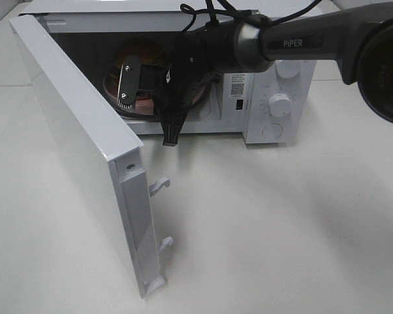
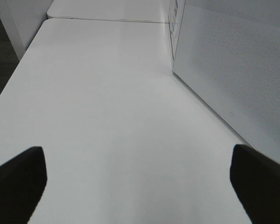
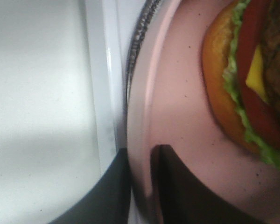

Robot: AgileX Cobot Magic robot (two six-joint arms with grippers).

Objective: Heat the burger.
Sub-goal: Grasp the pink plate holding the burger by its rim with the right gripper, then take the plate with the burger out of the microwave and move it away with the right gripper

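Resting on the plate inside the microwave, the burger was seen; the plate rim was pinched by the right gripper, and the door was not yet shut.

Open door beside clear table

**Even light, soft wrist close-ups**

Bright, diffuse overhead light washes the white counter; the arm's shadow there is faint and soft-edged. The microwave cavity is dim. In the right wrist view, the burger and pink plate beside the jaws are blurred. The left jaws are dark, unfocused shapes.
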